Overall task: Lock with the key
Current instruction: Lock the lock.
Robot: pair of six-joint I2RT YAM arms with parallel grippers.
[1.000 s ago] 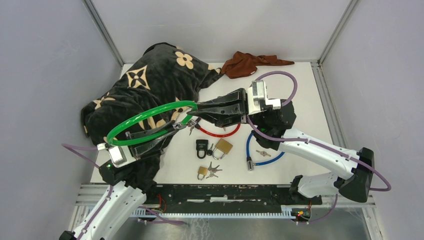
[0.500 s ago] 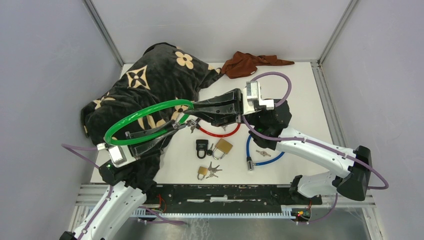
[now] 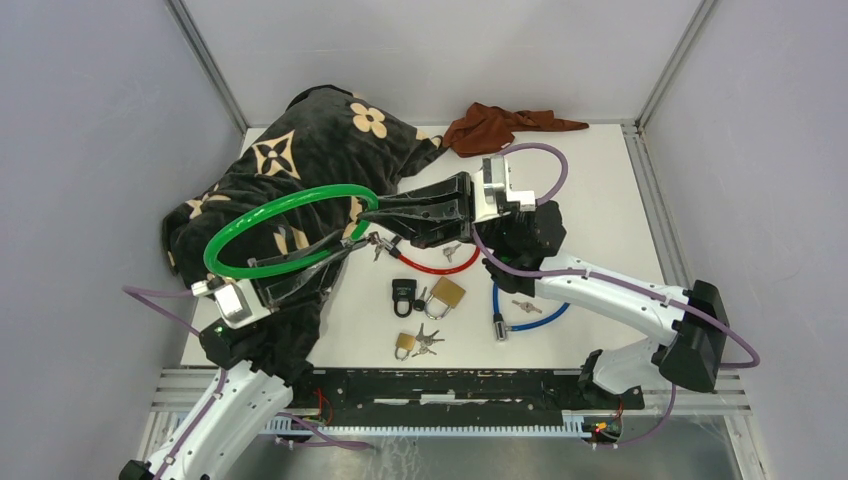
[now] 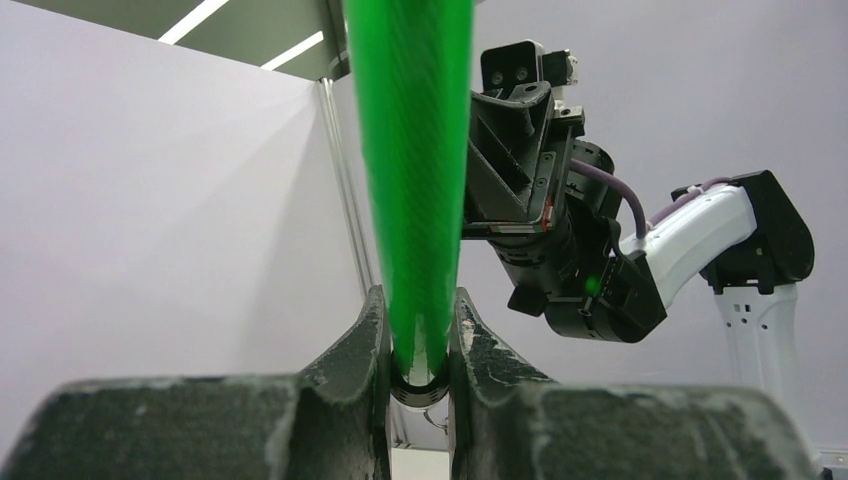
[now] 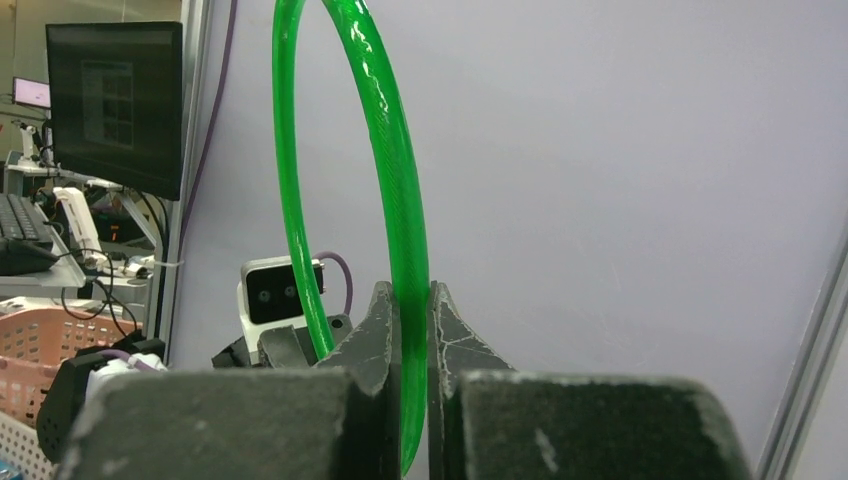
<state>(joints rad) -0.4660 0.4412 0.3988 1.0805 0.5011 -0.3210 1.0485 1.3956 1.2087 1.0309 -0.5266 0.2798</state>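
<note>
Two grips on green cable lock (image 4: 410,150), raised above desk (image 3: 600,200): left end effector (image 4: 420,340) closed narrowly around cable end, right end effector (image 5: 410,330) pinched almost shut across loop.

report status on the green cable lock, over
Left gripper shut on the end of the green cable lock. Right gripper shut on the same cable. Loop held in the air. Padlocks and red cable lie underneath.
</note>
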